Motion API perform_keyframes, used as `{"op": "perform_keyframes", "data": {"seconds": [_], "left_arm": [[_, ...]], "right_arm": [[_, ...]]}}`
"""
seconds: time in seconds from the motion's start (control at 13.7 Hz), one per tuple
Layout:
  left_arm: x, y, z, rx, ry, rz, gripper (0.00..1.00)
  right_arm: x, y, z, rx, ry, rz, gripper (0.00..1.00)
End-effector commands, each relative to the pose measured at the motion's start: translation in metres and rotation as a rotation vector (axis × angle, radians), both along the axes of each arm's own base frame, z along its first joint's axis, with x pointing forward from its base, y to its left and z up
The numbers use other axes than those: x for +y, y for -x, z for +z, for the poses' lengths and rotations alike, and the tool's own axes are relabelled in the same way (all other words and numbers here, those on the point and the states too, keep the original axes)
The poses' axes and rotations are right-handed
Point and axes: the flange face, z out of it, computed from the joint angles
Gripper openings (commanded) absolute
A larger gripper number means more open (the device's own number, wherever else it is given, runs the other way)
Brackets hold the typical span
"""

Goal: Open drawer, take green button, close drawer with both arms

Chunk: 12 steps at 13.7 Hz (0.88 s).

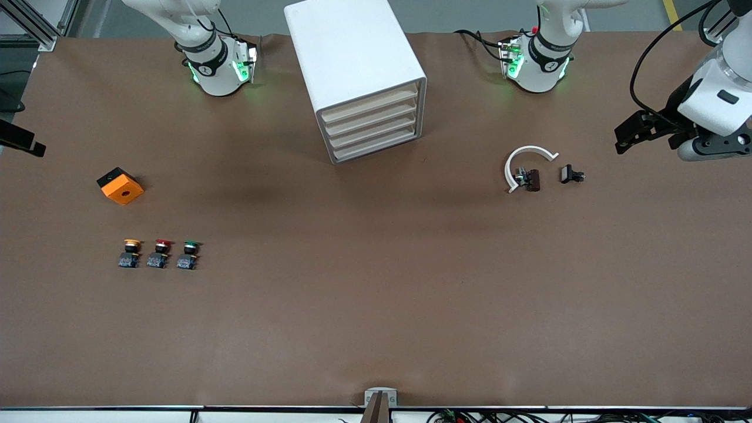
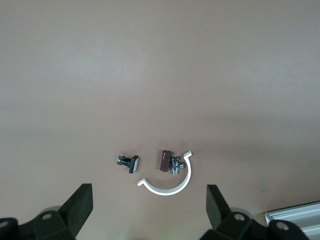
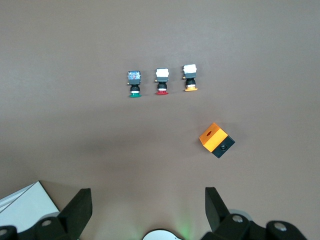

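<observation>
- On tabletop (image 1: 376, 305) I count 3 buttons in a row near right arm's end: yellow-orange button (image 1: 130, 253), red button (image 1: 158, 253), green button (image 1: 188, 254).
- Cabinet (image 1: 352, 70): 4 drawers, all shut; top drawer (image 1: 370, 106) contents hidden.
- Green button lies on its side, long axis running toward the cabinet side, cap end farther from front cam.
- Left gripper (image 2: 147, 207) over white clip ring (image 1: 526, 164), fingers apart, empty.
- Right gripper (image 3: 147, 207) fingers apart, empty; orange box (image 1: 120, 186) below.

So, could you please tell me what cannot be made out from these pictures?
- Drawer contents: all four are shut, so the fronts hide what is inside.
- Right gripper: mostly out of the front view; the right wrist view shows only its open fingers.
- Small parts inside the white clip: the left wrist view shows a brown cylinder and a metal fitting, but not what they are for.
- Cabinet: cut off by the left wrist view's edge.
</observation>
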Motion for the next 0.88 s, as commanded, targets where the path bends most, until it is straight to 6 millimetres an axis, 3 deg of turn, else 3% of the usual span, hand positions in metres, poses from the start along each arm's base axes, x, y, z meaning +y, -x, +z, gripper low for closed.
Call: {"op": "perform_keyframes", "data": {"seconds": [0.0,0.15,0.29,0.81], "left_arm": [[-0.006,0.002,0.010,-0.013,0.012,-0.029,1.00],[-0.021,0.010,0.014,-0.011,-0.003,-0.054,1.00],[-0.017,0.011,0.014,-0.008,-0.004,-0.041,1.00],[0.003,0.006,0.011,-0.006,0.011,-0.016,1.00]], "right_arm": [[0.001,0.028,0.012,-0.031,-0.011,-0.006,1.00],[-0.008,0.036,0.009,-0.035,-0.017,-0.023,1.00],[0.001,0.047,0.020,-0.061,-0.023,-0.005,1.00],[0.016,0.053,0.020,-0.100,-0.018,0.028,1.00]]}}
